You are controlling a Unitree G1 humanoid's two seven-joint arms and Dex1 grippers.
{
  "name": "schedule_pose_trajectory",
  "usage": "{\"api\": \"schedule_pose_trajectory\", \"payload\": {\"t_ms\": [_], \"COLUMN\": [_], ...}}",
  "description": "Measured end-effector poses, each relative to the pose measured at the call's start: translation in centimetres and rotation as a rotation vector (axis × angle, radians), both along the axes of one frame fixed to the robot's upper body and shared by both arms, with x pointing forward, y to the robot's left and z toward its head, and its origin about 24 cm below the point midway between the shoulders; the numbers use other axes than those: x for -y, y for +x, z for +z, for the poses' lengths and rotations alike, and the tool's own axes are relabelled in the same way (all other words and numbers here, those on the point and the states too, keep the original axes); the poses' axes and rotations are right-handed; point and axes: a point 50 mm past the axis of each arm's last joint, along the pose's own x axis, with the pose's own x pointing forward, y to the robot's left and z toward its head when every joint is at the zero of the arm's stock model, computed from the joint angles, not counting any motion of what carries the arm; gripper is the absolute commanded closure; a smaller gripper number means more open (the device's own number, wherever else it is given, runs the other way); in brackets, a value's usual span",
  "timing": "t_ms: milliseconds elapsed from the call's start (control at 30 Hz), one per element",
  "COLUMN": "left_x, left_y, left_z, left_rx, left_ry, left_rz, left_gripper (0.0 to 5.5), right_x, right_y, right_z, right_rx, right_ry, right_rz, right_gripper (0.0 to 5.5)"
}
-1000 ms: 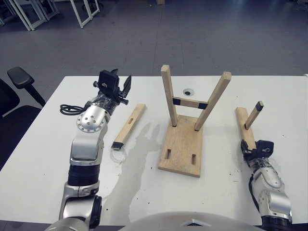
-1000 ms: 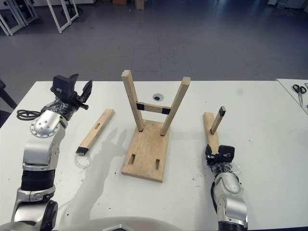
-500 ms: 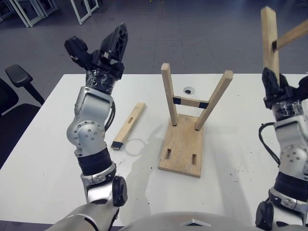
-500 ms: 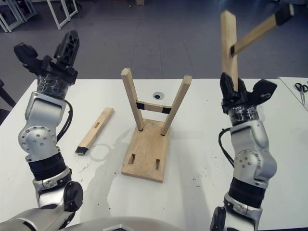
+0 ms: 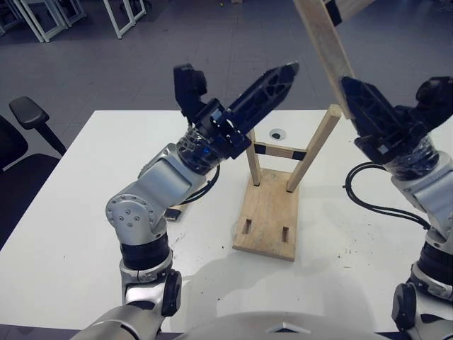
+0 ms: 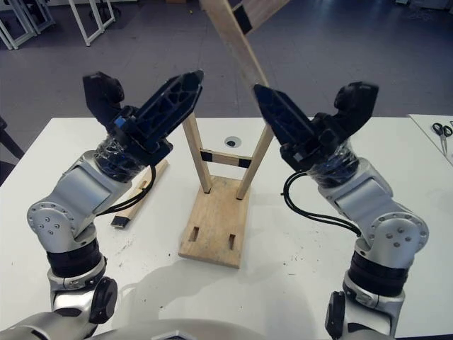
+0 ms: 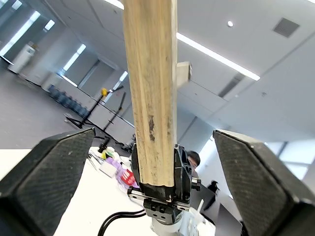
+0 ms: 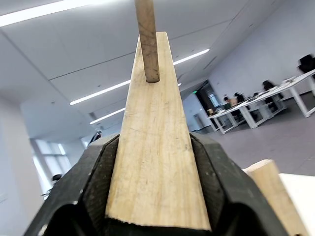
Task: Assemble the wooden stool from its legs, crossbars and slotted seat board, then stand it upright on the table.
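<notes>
Pale wooden slotted seat board (image 5: 267, 216) lies flat mid white worktop (image 5: 71, 212), underside up. Two pale square wooden legs stand in its far slots, one on the left (image 5: 248, 142) and one on the right (image 5: 311, 152), leaning apart toward their tops. A short wooden crossbar with black-taped ends (image 5: 279, 150) joins them about halfway up.

Count: I make four legs, two crossbars, one board. Two near slots (image 5: 248, 226) are empty.

Third leg (image 5: 322, 42) is up in the air, clenched at its lower end by my right end effector (image 5: 395, 99), above and right of the board. Its own black-taped crossbar (image 6: 258, 10) runs off the frame's top edge, so its far end can't be made out.

Fourth leg, black-tipped (image 6: 134, 202), lies loose on the worktop left of the board, mostly behind my left arm.

Left end effector (image 5: 237, 85) is raised over the board's left side, fingers spread wide, gripping nothing.
</notes>
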Motion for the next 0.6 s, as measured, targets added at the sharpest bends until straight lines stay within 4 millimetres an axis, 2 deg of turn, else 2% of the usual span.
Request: {"api": "schedule_pose_trajectory", "payload": {"t_ms": [267, 367, 600], "left_x": [0.5, 0.4, -0.1], "left_y": [0.7, 0.7, 0.4], "left_z": [0.8, 1.1, 0.6], "left_rx": [-0.029, -0.021, 0.032], "left_ry": [-0.075, -0.093, 0.024], "left_rz": [-0.079, -0.118, -0.23], "left_gripper": [1.07, 1.53, 2.7], "right_x": [-1.3, -1.5, -1.0], "right_y": [-0.6, -0.9, -0.9], "right_z": [-1.3, -1.7, -2.0], "right_rx": [-0.044, -0.061, -0.077], "right_ry": [-0.02, -0.008, -0.006], "right_rz": [0.158, 0.215, 0.26], "right_gripper": [3.47, 3.47, 3.47]}}
